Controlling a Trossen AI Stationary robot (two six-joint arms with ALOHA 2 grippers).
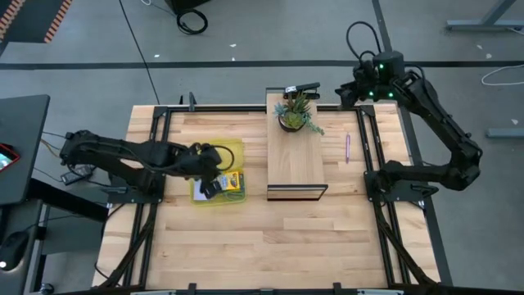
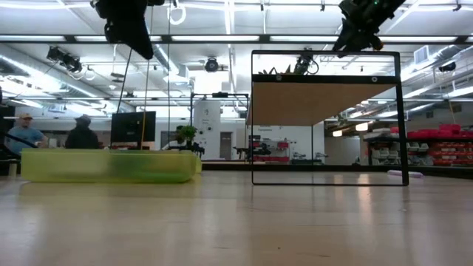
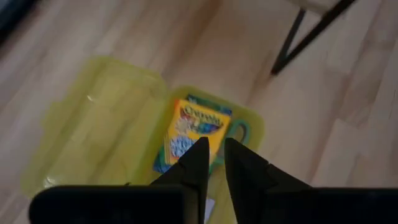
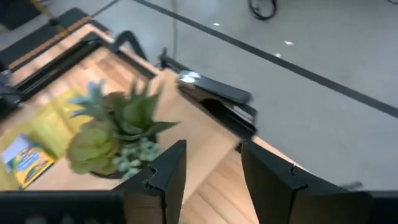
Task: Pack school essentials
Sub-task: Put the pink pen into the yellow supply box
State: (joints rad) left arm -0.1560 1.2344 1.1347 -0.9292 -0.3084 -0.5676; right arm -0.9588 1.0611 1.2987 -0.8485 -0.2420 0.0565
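A yellow translucent case lies open on the table's left half. In it lie the yellow-green crayon box and a green scissors handle. My left gripper hangs above the case over the crayon box, its fingers almost together with nothing between them. A thin purple pen lies on the table right of the wooden riser. My right gripper stands open in the air by the table's far right edge, beyond the potted plant, and holds nothing.
The riser, on a black wire frame, stands mid-table and carries the plant and a black stapler at its far end. The table's near half is bare wood. People sit in the room beyond the table.
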